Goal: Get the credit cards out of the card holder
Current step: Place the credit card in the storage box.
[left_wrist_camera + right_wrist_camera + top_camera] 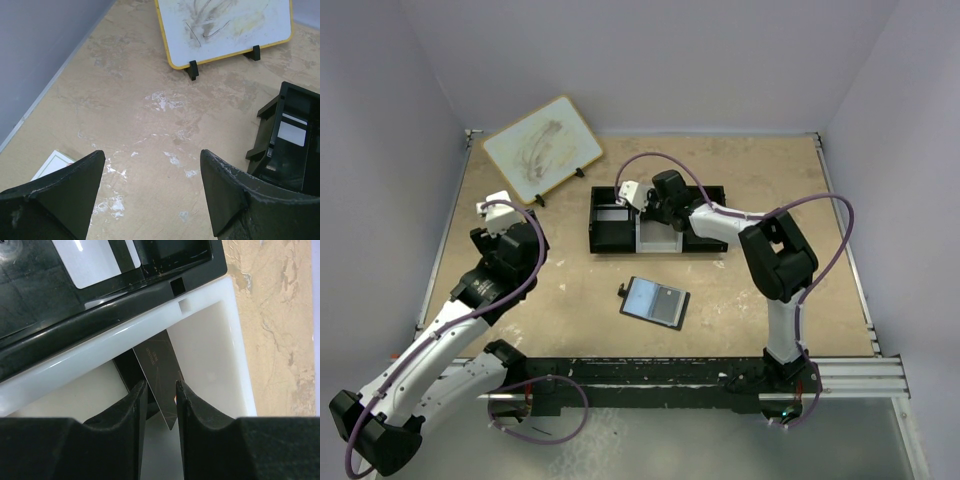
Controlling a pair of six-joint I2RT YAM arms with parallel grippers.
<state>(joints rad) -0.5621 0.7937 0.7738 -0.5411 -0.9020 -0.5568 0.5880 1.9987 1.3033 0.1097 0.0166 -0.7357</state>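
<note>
The card holder lies open on the table, black outside and pale blue-grey inside, away from both grippers. My right gripper hangs over the white middle compartment of the tray. Its jaws stand a little apart around a dark credit card, which leans tilted between them with a gap on its left side. A pale credit card lies in the black compartment beside it. My left gripper is wide open over bare table with nothing between its fingers, left of the tray.
A yellow-framed whiteboard stands on black feet at the back left. A flat white thing lies near the left wall by my left gripper. The right arm reaches across from the right toward the tray.
</note>
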